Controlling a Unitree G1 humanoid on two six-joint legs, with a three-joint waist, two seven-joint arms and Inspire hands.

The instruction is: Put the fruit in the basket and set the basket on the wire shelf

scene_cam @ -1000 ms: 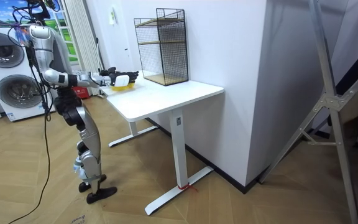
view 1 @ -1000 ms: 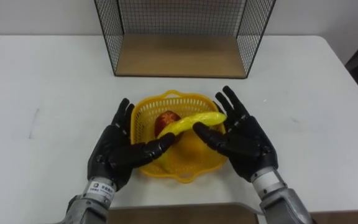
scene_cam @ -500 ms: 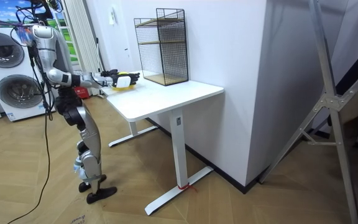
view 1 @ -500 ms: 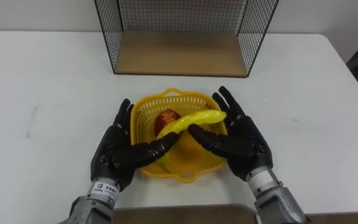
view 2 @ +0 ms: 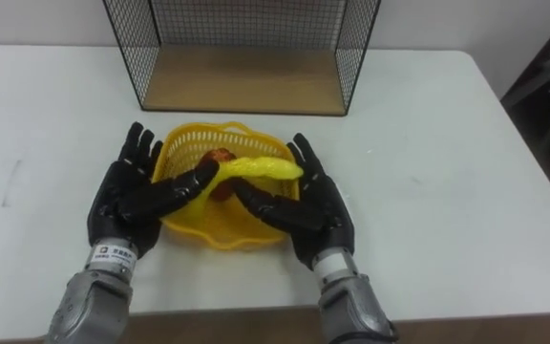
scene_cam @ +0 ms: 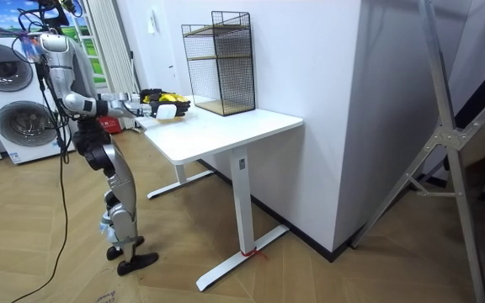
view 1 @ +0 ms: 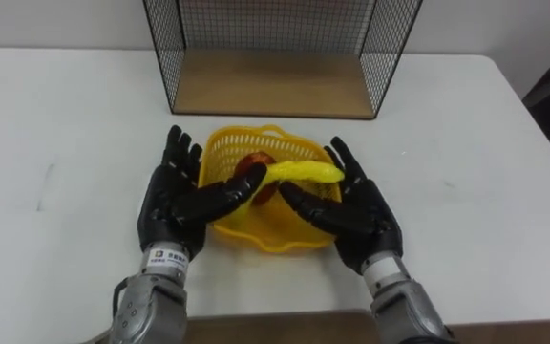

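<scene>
A yellow plastic basket (view 1: 267, 227) is clamped between my two black hands over the white table (view 1: 65, 124). In it lie a yellow banana (view 1: 299, 172) and a red fruit (view 1: 252, 165), half hidden behind the banana. My left hand (view 1: 174, 199) presses flat on the basket's left side and my right hand (view 1: 362, 212) on its right side. Their fingers are straight and the thumbs reach across the near rim. The black wire shelf (view 1: 270, 38) with a wooden floor (view 1: 270, 84) stands just beyond the basket. In the room view the hands (scene_cam: 165, 108) hold the basket over the table's far left part.
The wire shelf's open front faces me and its wooden floor is bare. White table surface stretches to both sides of the basket. In the room view a washing machine (scene_cam: 11, 101) stands behind the robot, which is at the table's end on the room view's left.
The basket, held between both hands, has risen a little and moved forward toward the wire shelf. Both hands went with it and stayed flat on its sides.
</scene>
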